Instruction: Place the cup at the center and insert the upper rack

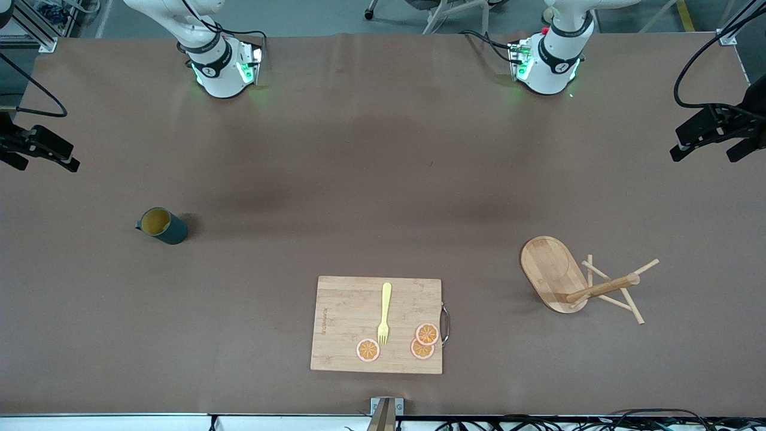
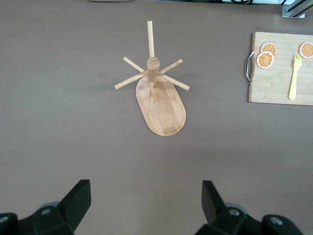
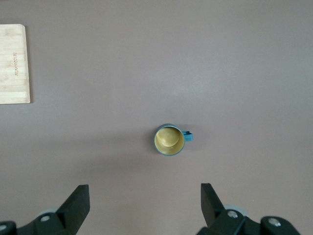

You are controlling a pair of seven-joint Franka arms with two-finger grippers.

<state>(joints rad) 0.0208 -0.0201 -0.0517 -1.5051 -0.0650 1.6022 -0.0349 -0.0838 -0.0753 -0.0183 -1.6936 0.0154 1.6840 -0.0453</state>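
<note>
Standing upright on the brown tabletop (image 1: 383, 179) toward the right arm's end, the dark teal cup with yellow inside (image 1: 163, 225) waits; the light wooden mug tree with oval base (image 1: 574, 281) stands upright toward the left arm's end. The left gripper (image 2: 146, 205) and right gripper (image 3: 145, 205) hover high, jaws spread, empty.

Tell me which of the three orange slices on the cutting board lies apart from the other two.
The orange slice toward the right arm's end of the cutting board, past the fork's tines. The other two overlap near the board's metal handle.

I see a brown table (image 1: 371, 149) under even light; grey floor (image 1: 335, 15) past its edge, chair legs (image 1: 443, 15) there, cables (image 1: 598, 419) along the near rim.
</note>
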